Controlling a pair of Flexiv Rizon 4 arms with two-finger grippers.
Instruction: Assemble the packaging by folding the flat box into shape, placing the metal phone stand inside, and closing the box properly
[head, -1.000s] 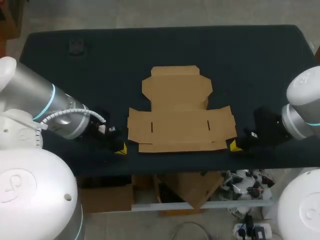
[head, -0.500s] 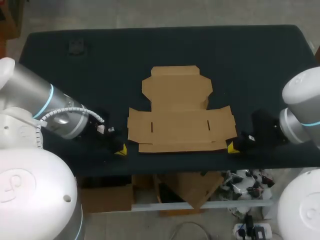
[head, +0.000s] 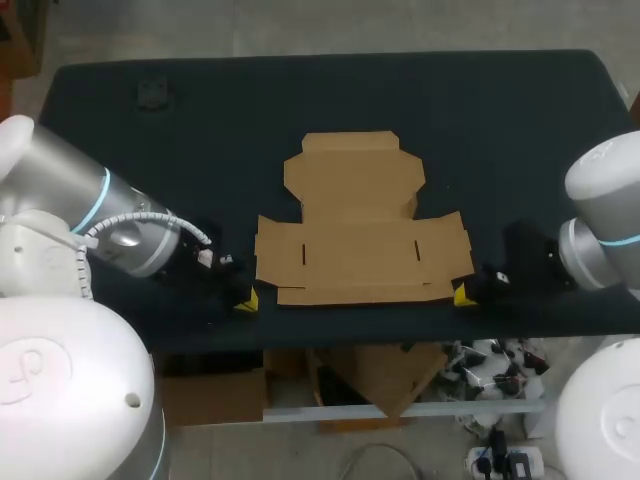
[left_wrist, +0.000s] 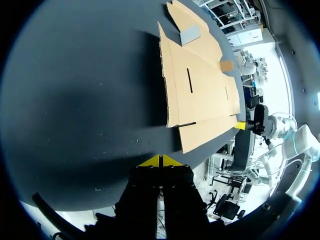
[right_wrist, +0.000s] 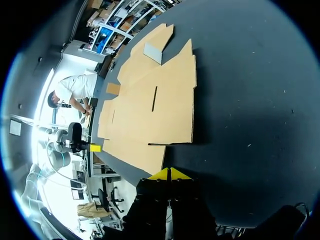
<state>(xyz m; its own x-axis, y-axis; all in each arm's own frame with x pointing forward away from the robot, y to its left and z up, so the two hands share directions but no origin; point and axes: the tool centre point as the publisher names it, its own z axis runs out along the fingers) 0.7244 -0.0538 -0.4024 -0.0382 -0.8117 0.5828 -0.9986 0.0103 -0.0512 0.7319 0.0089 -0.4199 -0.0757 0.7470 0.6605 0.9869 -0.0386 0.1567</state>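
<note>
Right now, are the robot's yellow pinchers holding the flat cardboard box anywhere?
No. The left gripper and right gripper are both shut on nothing, each beside a near corner of the flat brown cardboard box.

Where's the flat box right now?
Head view: the flat box lies unfolded at the middle of the table, with the left gripper by its near-left corner and the right gripper by its near-right corner.
</note>
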